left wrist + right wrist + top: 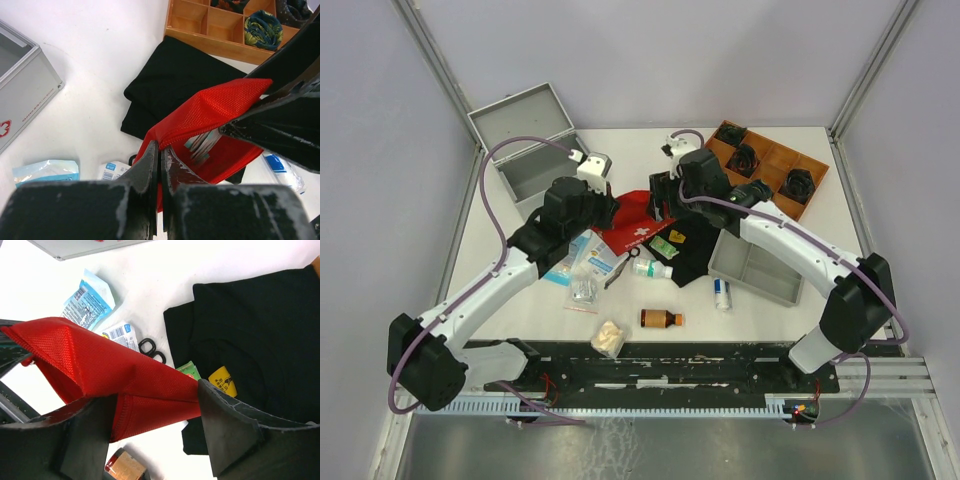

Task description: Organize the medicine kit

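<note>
Medicine kit: the silver-grey case (535,170) sits with its lid raised at the far left corner of the tabletop (760,325). What shows of its inside looks bare.
Kit and jaws: the case is well apart from both arms. It lies beyond and to the left of the left gripper (160,150), and farther again from the right gripper (157,395).
Left jaws: closed, pinching one edge of the red pouch (635,230).
Right jaws: apart, straddling the pouch's opposite raised fold. One finger touches the mesh, but no firm pinch shows.
Pouch: held up between the two arms near the middle of the tabletop, its mouth gaping, with some packets (200,145) visible inside.
Around: a black cloth (695,255) lies under and beside the pouch. Scissors (152,350), sachets and small bottles are scattered nearer the bases.
Risk, slipping: if the right jaws catch only a thin fold of mesh, the pouch may pull free and sag shut.
Risk, spilling: the open mouth is tilted, so a tug from either arm could tip the packets out onto the clutter, far from the case.
Risk, tearing: two arms pulling apart could overstretch the mesh.
</note>
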Controlling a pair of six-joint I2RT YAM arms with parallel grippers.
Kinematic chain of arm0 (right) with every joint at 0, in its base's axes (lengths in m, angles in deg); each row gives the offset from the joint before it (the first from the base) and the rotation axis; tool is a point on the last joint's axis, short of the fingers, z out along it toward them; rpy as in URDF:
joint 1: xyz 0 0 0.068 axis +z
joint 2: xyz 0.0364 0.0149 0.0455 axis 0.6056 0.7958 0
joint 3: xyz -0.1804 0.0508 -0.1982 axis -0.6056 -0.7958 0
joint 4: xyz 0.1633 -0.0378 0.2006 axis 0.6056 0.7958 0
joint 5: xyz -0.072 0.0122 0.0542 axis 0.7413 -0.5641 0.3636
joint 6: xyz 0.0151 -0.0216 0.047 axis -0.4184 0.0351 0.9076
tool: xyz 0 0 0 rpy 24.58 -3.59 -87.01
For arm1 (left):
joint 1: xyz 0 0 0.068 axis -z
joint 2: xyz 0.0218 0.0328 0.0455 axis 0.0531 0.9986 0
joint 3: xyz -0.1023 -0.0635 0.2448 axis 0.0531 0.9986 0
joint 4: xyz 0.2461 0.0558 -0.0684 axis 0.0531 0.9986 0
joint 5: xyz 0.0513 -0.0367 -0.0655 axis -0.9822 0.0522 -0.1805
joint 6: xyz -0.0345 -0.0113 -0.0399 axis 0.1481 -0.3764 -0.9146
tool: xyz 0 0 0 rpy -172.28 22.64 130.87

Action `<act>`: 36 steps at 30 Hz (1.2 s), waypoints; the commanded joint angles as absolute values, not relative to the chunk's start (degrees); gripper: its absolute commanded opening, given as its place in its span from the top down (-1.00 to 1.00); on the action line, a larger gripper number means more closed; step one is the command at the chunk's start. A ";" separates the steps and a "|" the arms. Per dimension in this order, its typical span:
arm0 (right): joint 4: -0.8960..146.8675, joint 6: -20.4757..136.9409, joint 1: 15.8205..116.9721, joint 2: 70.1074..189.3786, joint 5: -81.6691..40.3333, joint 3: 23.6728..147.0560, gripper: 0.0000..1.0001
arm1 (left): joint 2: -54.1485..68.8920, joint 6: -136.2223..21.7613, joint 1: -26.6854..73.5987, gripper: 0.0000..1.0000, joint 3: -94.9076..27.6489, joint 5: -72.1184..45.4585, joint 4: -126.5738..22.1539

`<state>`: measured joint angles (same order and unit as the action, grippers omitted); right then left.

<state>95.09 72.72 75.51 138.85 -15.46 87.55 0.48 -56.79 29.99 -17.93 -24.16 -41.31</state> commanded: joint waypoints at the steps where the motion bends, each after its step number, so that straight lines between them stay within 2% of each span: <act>1: 96.06 71.12 75.50 138.65 -13.25 91.78 -0.34 | -1.18 -57.81 30.23 0.95 -17.30 -24.88 -46.99; 10: 96.87 67.40 75.41 140.44 -13.03 92.87 0.61 | -1.48 -54.84 30.20 0.95 -15.17 -20.02 -49.47; 16: 97.72 62.88 75.43 141.20 -12.24 94.10 0.88 | -1.87 -52.88 30.20 0.91 -14.15 -12.98 -50.72; 19: 95.96 60.71 75.43 139.59 -11.69 92.23 0.98 | -2.20 -51.01 30.20 0.69 -13.92 -8.25 -50.78; 23: 93.70 58.45 75.47 137.00 -11.48 89.45 0.99 | -2.76 -48.46 30.18 0.20 -14.28 -4.53 -49.54; 26: 92.57 57.39 75.46 135.64 -11.86 87.60 0.99 | -3.57 -47.18 30.18 -0.54 -15.22 -3.57 -47.62; 28: 91.80 56.86 75.46 134.95 -13.28 86.42 0.99 | -4.20 -46.30 30.18 -0.79 -16.04 -3.05 -46.44; 31: 90.73 56.40 75.36 134.19 -15.98 84.93 0.99 | -4.82 -45.75 30.13 -0.93 -16.91 -2.10 -45.43; 34: 89.06 56.34 75.34 133.21 -18.86 83.31 0.99 | -4.31 -47.21 30.11 -0.92 -17.06 -1.37 -45.30; 36: 88.58 56.41 75.36 132.91 -20.48 82.99 0.99 | -3.57 -48.94 30.09 -0.84 -16.97 0.13 -45.42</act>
